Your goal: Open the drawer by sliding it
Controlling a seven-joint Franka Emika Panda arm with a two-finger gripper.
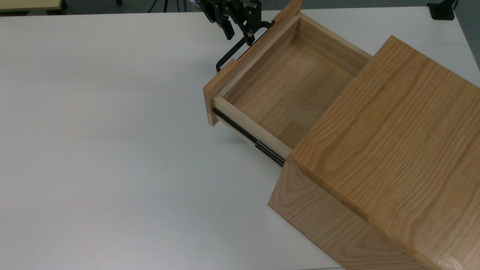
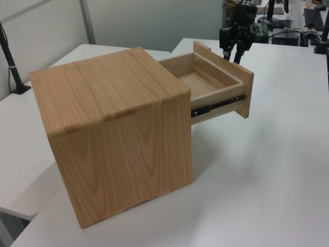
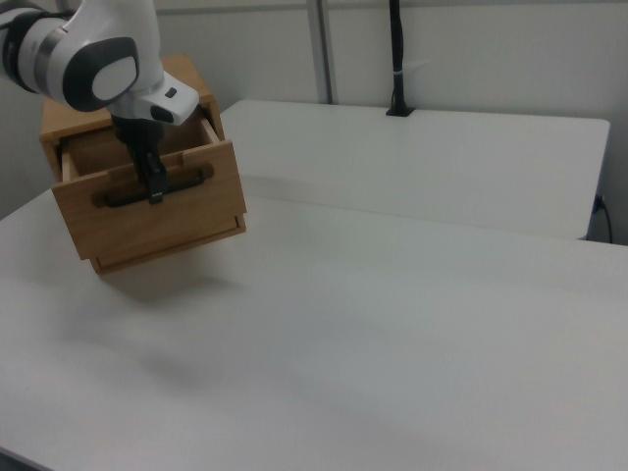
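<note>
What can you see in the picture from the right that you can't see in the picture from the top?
The right view alone shows the drawer's flat front panel face on, the whole black handle across it, and the white robot arm above.

The top view alone shows the bare wooden floor inside the drawer, the black slide rail along its side, and the cabinet's broad top.

Both show the drawer pulled out of the cabinet, the end effector at the handle with its fingers apart, and the white table.

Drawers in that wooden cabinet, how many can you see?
1. The drawer is pulled out of the cabinet toward the top view's upper left, its inside bare. More could be hidden on the cabinet's front.
</note>
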